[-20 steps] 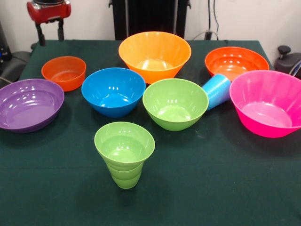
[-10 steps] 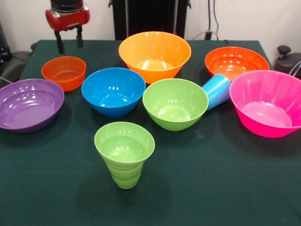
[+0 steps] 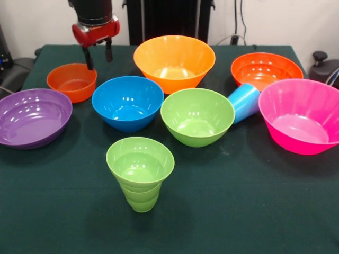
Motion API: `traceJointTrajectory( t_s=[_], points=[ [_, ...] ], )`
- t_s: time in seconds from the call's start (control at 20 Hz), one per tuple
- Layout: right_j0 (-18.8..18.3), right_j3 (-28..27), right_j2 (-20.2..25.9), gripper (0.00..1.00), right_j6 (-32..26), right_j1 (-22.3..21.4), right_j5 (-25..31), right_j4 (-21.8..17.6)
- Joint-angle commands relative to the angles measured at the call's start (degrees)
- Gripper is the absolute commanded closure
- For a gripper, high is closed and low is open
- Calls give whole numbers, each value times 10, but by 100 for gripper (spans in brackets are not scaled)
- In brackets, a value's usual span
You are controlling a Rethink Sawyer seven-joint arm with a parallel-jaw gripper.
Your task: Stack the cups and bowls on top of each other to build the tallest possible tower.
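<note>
— Moved since a second ago: the gripper (image 3: 98,57) has shifted rightward and lower, now above the gap between the small orange bowl (image 3: 72,81) and the blue bowl (image 3: 127,102), fingers parted, holding nothing.

— And the cups?

— Lime green cup (image 3: 140,172) stands upright, stepped, alone at the front. Light blue cup (image 3: 244,101) lies tilted between the green bowl (image 3: 197,116) and pink bowl (image 3: 301,116). Bare cloth of the table (image 3: 238,211) around the front.

Bright even overhead light, soft shadows, glossy bowl glare, perhaps slightly soft
</note>
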Motion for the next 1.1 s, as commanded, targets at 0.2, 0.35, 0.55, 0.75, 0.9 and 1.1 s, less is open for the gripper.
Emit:
traceJointTrajectory(
  t_s=[0.2, 0.35, 0.55, 0.75, 0.9, 1.1],
  points=[
    [-31, -54, -14, 0, 86, 92, -78, -37],
    [-31, -62, -20, 0, 83, 96, -87, -41],
    [-23, -79, -48, 0, 81, 105, -114, -61],
    [-56, -79, -37, 0, 62, 112, -127, -79],
    [-58, -81, -34, 0, 64, 120, -135, -85],
    [-61, -80, -34, 0, 71, 127, -143, -87]
  ],
)
